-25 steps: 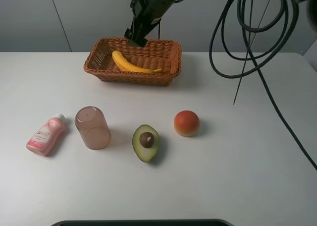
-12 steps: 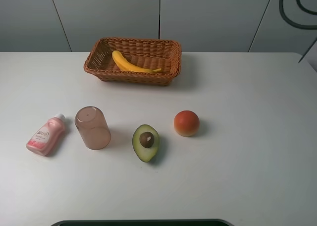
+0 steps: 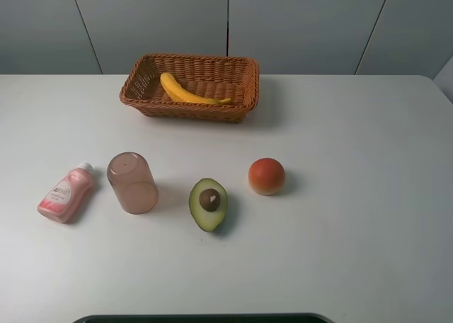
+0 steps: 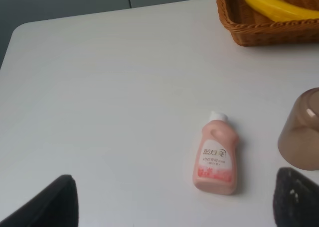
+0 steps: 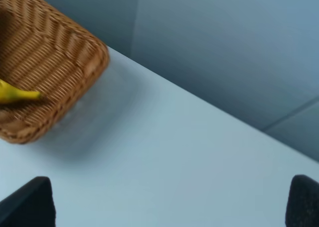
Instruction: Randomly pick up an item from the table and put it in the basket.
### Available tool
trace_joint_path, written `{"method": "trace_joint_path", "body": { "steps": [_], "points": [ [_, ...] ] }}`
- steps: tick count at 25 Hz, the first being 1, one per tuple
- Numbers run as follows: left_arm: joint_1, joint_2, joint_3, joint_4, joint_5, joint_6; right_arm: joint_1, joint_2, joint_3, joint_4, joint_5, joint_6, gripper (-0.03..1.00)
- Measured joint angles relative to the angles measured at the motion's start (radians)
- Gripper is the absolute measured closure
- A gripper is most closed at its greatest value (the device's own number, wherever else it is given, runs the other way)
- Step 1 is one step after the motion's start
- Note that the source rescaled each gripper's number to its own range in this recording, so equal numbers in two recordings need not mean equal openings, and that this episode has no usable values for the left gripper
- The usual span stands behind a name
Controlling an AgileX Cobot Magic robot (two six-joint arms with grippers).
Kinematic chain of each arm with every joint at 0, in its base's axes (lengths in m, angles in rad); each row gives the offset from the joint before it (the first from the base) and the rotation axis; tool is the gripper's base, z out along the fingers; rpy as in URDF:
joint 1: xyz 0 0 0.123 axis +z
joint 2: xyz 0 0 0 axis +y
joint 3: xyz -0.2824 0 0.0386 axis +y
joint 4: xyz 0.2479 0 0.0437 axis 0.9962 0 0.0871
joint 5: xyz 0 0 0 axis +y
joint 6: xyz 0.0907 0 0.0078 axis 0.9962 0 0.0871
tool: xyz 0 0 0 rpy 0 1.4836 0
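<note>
The yellow banana (image 3: 190, 91) lies inside the brown wicker basket (image 3: 249, 89) at the back of the white table (image 3: 354, 195). No gripper touches it. Neither arm shows in the exterior high view. In the left wrist view the banana (image 4: 279, 5) and the basket (image 4: 269, 35) are far off, and my left gripper (image 4: 172, 204) is open and empty above the table. In the right wrist view the banana's tip (image 5: 15, 93) lies in the basket (image 5: 60, 62), and my right gripper (image 5: 164, 202) is open and empty, away from the basket.
A pink bottle (image 3: 65, 193) lies at the front left, with a pink translucent cup (image 3: 132, 183) upside down beside it. A halved avocado (image 3: 208, 203) and a round orange-red fruit (image 3: 266, 176) sit mid-table. A dark edge (image 3: 198, 318) runs along the front.
The right arm and its cables, above the basket one second ago, have pulled up and out of the exterior high view. The banana stays in the basket.
</note>
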Motion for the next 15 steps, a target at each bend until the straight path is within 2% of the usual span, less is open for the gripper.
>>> {"method": "trace_joint_path", "body": {
  "steps": [3, 7, 10, 15],
  "points": [
    [0.000, 0.000, 0.000, 0.000, 0.000, 0.000, -0.088, -0.112, 0.130, 0.059, -0.024, 0.002, -0.03],
    [0.000, 0.000, 0.000, 0.000, 0.000, 0.000, -0.180, -0.281, 0.330, 0.080, -0.084, 0.006, -0.03],
    [0.000, 0.000, 0.000, 0.000, 0.000, 0.000, -0.214, -0.416, 0.477, 0.082, -0.139, 0.010, -0.03],
    [0.000, 0.000, 0.000, 0.000, 0.000, 0.000, -0.219, -0.643, 0.671, 0.084, -0.197, 0.020, -0.03]
  ]
}}
